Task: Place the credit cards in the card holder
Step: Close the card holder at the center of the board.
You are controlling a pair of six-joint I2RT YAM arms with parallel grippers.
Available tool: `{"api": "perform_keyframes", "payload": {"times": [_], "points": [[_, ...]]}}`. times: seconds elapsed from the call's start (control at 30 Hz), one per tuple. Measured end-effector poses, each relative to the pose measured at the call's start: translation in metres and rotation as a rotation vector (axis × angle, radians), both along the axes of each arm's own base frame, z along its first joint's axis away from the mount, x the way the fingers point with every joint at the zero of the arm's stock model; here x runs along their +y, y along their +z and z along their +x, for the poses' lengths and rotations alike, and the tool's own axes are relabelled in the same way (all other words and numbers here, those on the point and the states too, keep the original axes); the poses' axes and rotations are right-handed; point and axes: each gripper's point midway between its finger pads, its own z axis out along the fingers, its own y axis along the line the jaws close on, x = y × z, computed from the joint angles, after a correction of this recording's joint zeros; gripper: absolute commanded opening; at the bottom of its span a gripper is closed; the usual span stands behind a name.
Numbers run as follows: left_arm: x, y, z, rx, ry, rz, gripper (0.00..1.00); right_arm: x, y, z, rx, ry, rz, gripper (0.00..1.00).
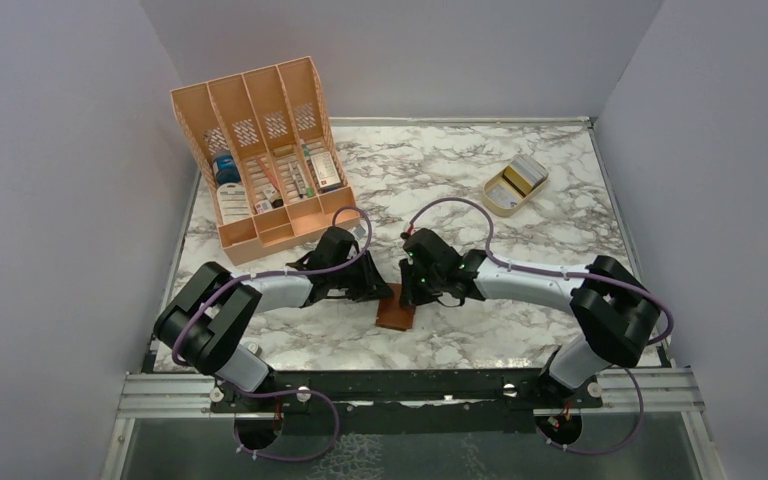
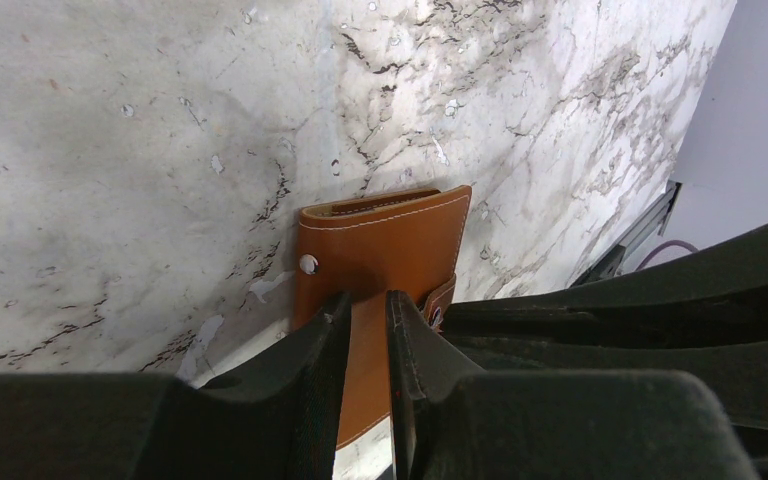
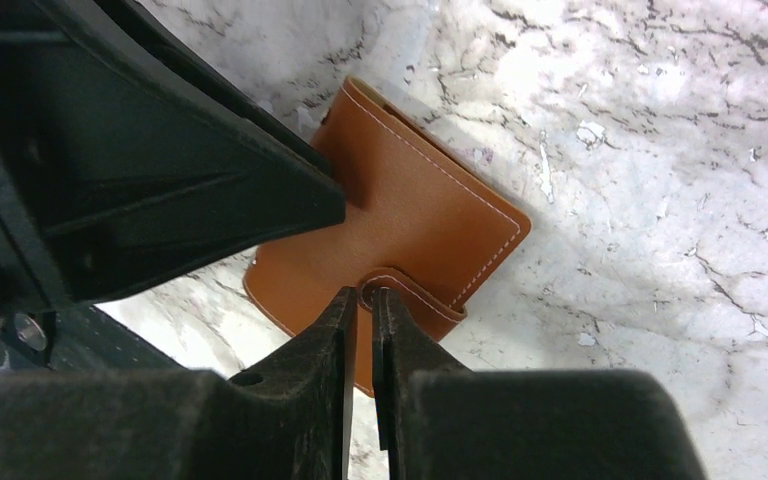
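In the upper left of my overhead view, a tall orange slotted plastic organiser (image 1: 238,235) stands on the white, grey-veined marble tabletop (image 1: 430,170), with small boxes and bottles (image 1: 280,180) packed in its front trays. In the upper right, well apart, lies a small tan open box with cards in it.

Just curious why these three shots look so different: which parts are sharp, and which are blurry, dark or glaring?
Top external view: even light, all sharp, soft shadows on the marble table. Left wrist view: card holder crisp, left gripper a dark, soft-edged foreground mass. Right wrist view: card holder crisp, right gripper dark and blurred, bright glare on the marble at top.
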Motion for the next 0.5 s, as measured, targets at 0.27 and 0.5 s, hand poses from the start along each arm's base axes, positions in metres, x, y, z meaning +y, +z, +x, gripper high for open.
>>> {"api": "perform_keyframes", "payload": {"times": [0.27, 0.5], "points": [[0.0001, -0.0003, -0.0002, 0.0, 0.0, -0.001, 0.24, 0.0032, -0.0029, 0.0056, -0.007, -0.006, -0.01, 0.08], [0.0001, -0.0002, -0.0002, -0.002, 0.001, -0.003, 0.24, 0.0024, -0.0045, 0.006, -0.017, -0.011, -0.001, 0.08]]}}
